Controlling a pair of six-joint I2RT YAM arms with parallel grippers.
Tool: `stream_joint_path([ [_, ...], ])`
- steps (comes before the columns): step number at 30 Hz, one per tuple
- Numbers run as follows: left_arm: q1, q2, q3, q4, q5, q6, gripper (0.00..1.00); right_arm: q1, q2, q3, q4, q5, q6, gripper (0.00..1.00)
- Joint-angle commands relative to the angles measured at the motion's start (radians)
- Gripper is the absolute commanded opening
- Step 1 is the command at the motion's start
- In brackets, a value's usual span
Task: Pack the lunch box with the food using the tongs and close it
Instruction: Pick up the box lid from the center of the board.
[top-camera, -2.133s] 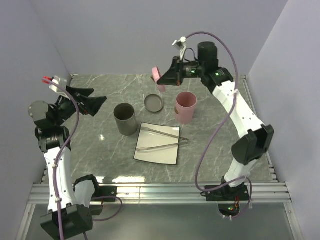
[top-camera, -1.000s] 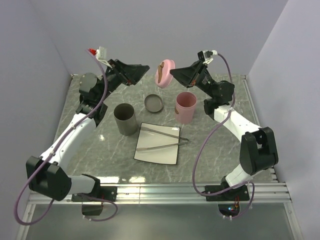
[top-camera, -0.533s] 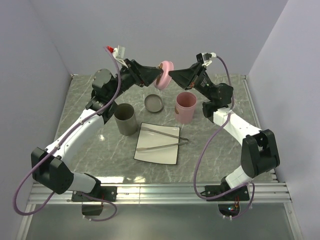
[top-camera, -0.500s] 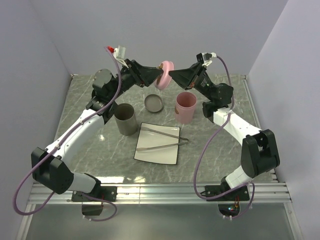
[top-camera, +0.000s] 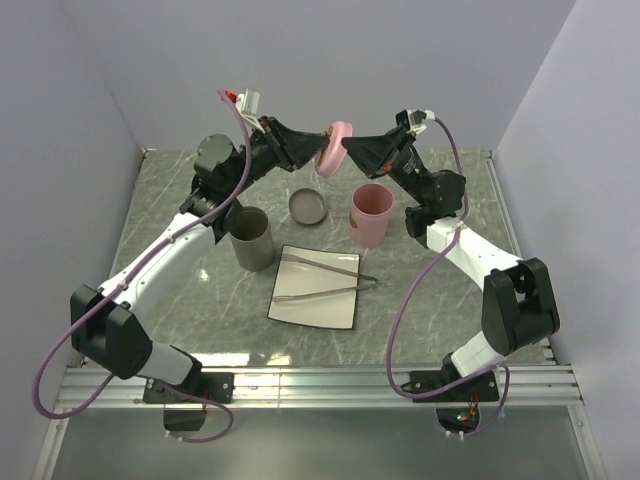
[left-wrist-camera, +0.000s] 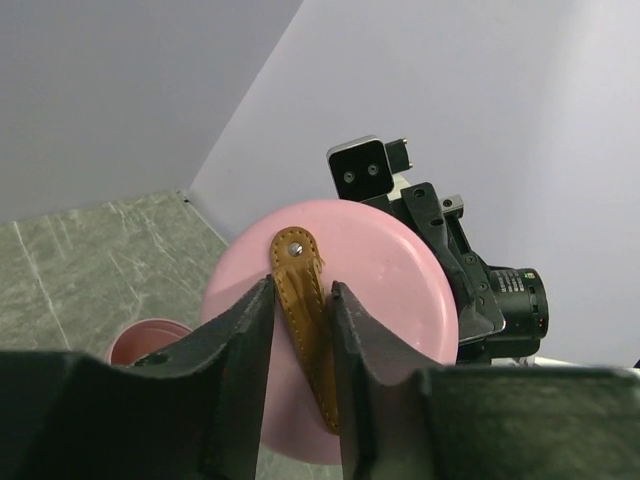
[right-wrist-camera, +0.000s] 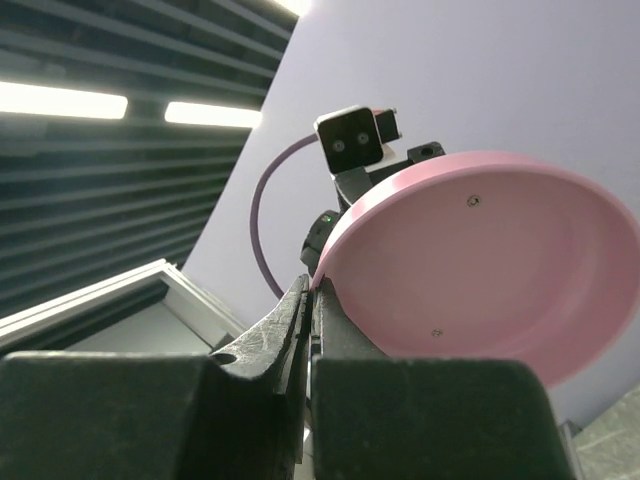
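Note:
A pink round lid (top-camera: 336, 149) hangs in the air above the back of the table, between both arms. My right gripper (top-camera: 351, 146) is shut on its rim (right-wrist-camera: 345, 265); in the right wrist view the gripper (right-wrist-camera: 310, 292) pinches that edge. My left gripper (left-wrist-camera: 301, 287) has its fingers pressed against both sides of the lid's tan leather strap (left-wrist-camera: 306, 320). The pink lunch box (top-camera: 372, 213) stands open below. The silver tongs (top-camera: 325, 278) lie across the white plate (top-camera: 315, 312). No food shows in any view.
A tall grey cylinder (top-camera: 250, 237) stands left of the plate, under my left forearm. A shallow grey round dish (top-camera: 308, 207) sits between it and the pink box. Grey walls close in behind and on both sides.
My left arm swung up from the far left to the raised lid and closed its fingers in around the strap. The right gripper turned the lid and kept hold of its rim.

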Motion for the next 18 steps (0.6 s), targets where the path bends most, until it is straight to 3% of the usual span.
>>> stream_joint_path([
  [1,-0.012,0.015,0.053,0.031,0.015,-0.004,0.32,0.007,-0.022,0.0,0.108,0.03,0.034,0.0],
  [8,-0.012,0.021,0.038,0.061,0.034,-0.021,0.01,0.008,-0.022,0.003,0.109,0.023,0.037,0.0],
  [14,-0.01,0.013,0.027,0.103,0.074,-0.046,0.01,0.005,-0.021,0.002,0.05,-0.008,0.005,0.0],
  [18,0.001,-0.001,0.026,0.092,0.071,-0.033,0.01,0.005,-0.019,-0.004,0.026,-0.019,-0.01,0.1],
])
